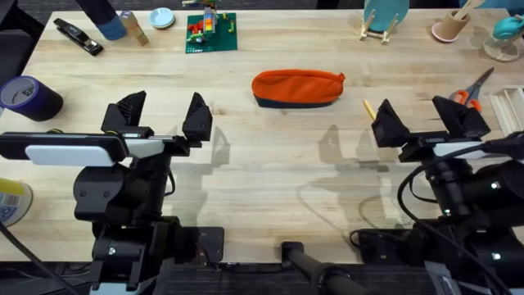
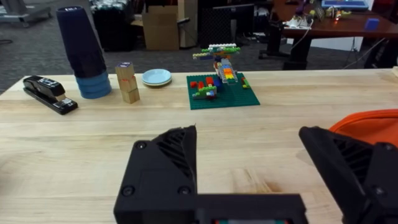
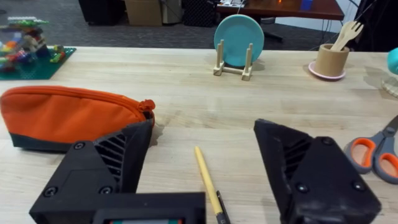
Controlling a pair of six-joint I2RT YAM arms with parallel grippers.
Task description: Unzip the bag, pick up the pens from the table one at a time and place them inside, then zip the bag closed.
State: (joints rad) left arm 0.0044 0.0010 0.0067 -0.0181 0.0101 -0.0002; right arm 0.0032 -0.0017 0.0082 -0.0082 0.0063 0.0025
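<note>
- Orange fabric of the bag (image 1: 297, 87) lying lengthwise on the table (image 1: 270, 156), about midway between the side edges and nearer the far edge than the near one; dark base strip running along its near side.
- Showing in the right wrist view with the zipper looking closed along the top seam and the pull at the end closest to the pen; far end cut off by that view's border.
- Appearing in the left wrist view as just an orange sliver (image 2: 367, 127) behind a black finger.
- Lying right of the bag, toward the right edge: the pen (image 1: 369, 110), mostly hidden overhead behind the right gripper (image 1: 424, 121), with only a short yellow stub peeking out.
- Showing more fully in the right wrist view (image 3: 208, 180), flat on the wood between the two fingers, dark end running out of sight under the gripper body; not touching either finger.
- Hanging spread wide above the table, gripping nothing: right gripper, with the pen below the gap.
- Hanging likewise spread apart and empty: left gripper (image 1: 162, 116), toward the left edge, well apart from the bag.
- Partly hidden behind the right gripper's outer finger: orange-handled scissors (image 1: 473, 92) near the right edge; blades cut off in the right wrist view.
- Sitting along the far edge: a stapler (image 1: 78, 36) and a toy-brick build on a green plate (image 1: 210, 31).
</note>
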